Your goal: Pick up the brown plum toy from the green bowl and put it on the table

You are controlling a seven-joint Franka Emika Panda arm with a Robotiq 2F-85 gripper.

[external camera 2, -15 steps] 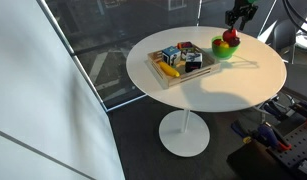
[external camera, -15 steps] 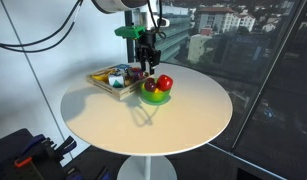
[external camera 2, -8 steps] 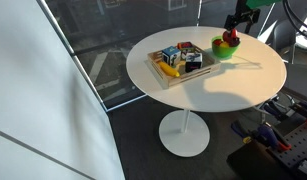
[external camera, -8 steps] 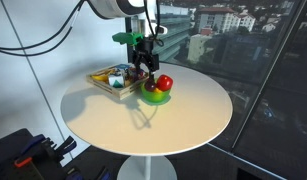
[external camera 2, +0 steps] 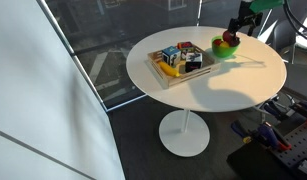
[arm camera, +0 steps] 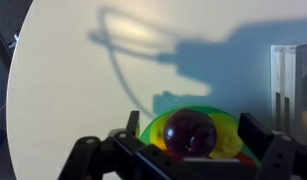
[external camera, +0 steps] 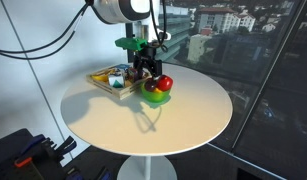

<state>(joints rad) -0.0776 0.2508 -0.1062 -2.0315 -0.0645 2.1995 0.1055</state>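
Note:
The brown plum toy (arm camera: 190, 135) lies in the green bowl (arm camera: 163, 122) beside a yellow fruit (arm camera: 229, 146). My gripper (arm camera: 192, 124) is open, with one finger on each side of the plum, just above the bowl. In both exterior views the gripper (external camera: 146, 74) (external camera 2: 235, 30) hangs low over the green bowl (external camera: 157, 98) (external camera 2: 223, 52), next to the larger red fruit (external camera: 165, 83) (external camera 2: 230, 38). The plum shows under the gripper in both of these views. The bowl stands on the cream round table (external camera: 173, 125) (external camera 2: 213, 85).
A wooden tray (external camera: 111, 78) (external camera 2: 178, 62) with several small toys stands on the table right beside the bowl; its edge shows at the right in the wrist view (arm camera: 293, 80). A glass wall runs behind the table.
My gripper has come down closer to the green bowl and stays open. The fruits and the bowl have not moved.

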